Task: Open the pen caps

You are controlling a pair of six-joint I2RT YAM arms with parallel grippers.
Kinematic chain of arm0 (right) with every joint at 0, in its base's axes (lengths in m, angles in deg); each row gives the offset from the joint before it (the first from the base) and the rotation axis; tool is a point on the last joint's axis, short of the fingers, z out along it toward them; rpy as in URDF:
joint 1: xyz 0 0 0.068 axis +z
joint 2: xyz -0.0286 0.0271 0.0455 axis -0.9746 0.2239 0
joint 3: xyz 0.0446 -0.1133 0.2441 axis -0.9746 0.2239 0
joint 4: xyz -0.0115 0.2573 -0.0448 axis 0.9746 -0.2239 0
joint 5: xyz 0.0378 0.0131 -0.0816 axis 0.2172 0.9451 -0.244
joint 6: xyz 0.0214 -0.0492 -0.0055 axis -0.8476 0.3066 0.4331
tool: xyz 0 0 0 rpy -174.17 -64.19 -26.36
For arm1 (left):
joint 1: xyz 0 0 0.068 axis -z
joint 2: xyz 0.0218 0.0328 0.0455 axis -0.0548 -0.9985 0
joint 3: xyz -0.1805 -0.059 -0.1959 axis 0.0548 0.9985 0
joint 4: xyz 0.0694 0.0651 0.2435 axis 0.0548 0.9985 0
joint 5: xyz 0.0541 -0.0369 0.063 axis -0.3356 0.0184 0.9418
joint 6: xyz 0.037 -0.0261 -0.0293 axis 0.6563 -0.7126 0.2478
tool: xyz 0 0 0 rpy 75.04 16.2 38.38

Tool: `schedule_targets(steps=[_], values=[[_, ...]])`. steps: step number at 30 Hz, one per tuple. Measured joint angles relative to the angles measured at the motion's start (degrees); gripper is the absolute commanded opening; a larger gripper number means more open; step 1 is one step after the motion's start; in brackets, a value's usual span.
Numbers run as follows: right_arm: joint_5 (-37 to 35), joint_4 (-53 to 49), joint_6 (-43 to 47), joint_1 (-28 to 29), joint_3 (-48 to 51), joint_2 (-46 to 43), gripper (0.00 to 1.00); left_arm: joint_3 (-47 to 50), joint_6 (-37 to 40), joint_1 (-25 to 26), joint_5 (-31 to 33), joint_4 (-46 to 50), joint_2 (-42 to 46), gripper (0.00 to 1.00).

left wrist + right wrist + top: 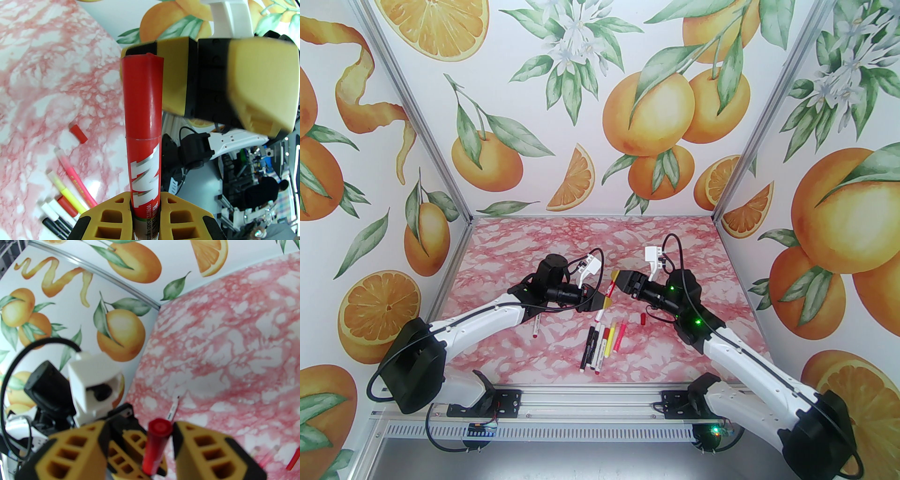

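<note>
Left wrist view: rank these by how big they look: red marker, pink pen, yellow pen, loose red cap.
1. red marker: largest, though nearest the camera, which inflates it.
2. pink pen and yellow pen: near alike, lower ends hidden, so unranked.
3. loose red cap: smallest.

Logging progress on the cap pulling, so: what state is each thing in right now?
red whiteboard marker: capped, held off the table
left gripper: shut on the red whiteboard marker
right gripper: open around the marker's cap
loose red cap: off its pen, lying on the table
yellow pen: lying on the table
pink pen: lying on the table
</note>
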Motion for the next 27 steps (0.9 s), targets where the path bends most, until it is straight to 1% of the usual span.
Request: schedule_targets(steps=[4, 8, 11, 19, 22, 24, 27], values=[[-0.8, 0.1, -0.5, 0.7, 0.3, 0.6, 0.42, 0.0, -0.2, 0.0, 0.1, -0.3, 0.0, 0.00], [-1.0, 0.4, -1.1, 0.7, 0.3, 0.6, 0.41, 0.0, -0.2, 0.0, 0.2, -0.3, 0.0, 0.00], [-1.2, 0.5, -1.5, 0.7, 0.3, 0.6, 0.37, 0.0, -0.2, 0.0, 0.2, -0.3, 0.0, 0.00], [-1.4, 0.9, -1.9, 0.7, 0.3, 1.7, 0.39, 0.0, -0.1, 0.0, 0.2, -0.3, 0.0, 0.00], [-1.4, 0.9, -1.9, 0.7, 0.3, 2.4, 0.38, 0.0, -0.1, 0.0, 0.2, -0.3, 0.0, 0.00], [-1.4, 0.8, -1.9, 0.7, 0.3, 2.5, 0.32, 0.0, -0.1, 0.0, 0.2, -0.3, 0.0, 0.00], [-1.6, 0.9, -2.1, 0.7, 0.3, 2.5, 0.28, 0.0, -0.1, 0.0, 0.2, -0.3, 0.0, 0.00]])
